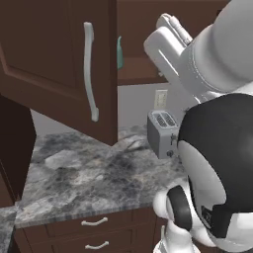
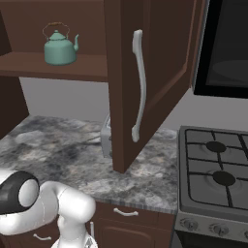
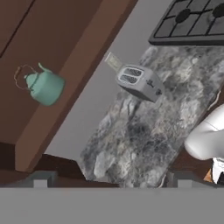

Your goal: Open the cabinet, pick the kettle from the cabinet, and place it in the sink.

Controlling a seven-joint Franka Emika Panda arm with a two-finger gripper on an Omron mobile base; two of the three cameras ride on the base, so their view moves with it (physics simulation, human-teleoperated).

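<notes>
cabinet [image 2: 160, 72]: both doors seen swung open; opening judged done, picking next.
kettle [image 2: 60, 47]: stands upright on the inside shelf [image 2: 53, 65], teal, spout toward the open right door; a sliver is seen past the left door's edge in the left base view.
gripper [image 3: 111, 181]: finger tips set wide apart at the bottom of the hand view, nothing held between them.
key relation: in the hand view the kettle lies at about 10 o'clock from the gripper, well apart; view is rolled, so the shelf runs diagonally.
kettle axis: spout-to-body line runs roughly along the shelf front; wire handle arches over the lid.
toaster [image 3: 140, 82]: on the counter [image 3: 144, 131], at about 1 o'clock, off the reach line.
sink: location cannot be told.
</notes>
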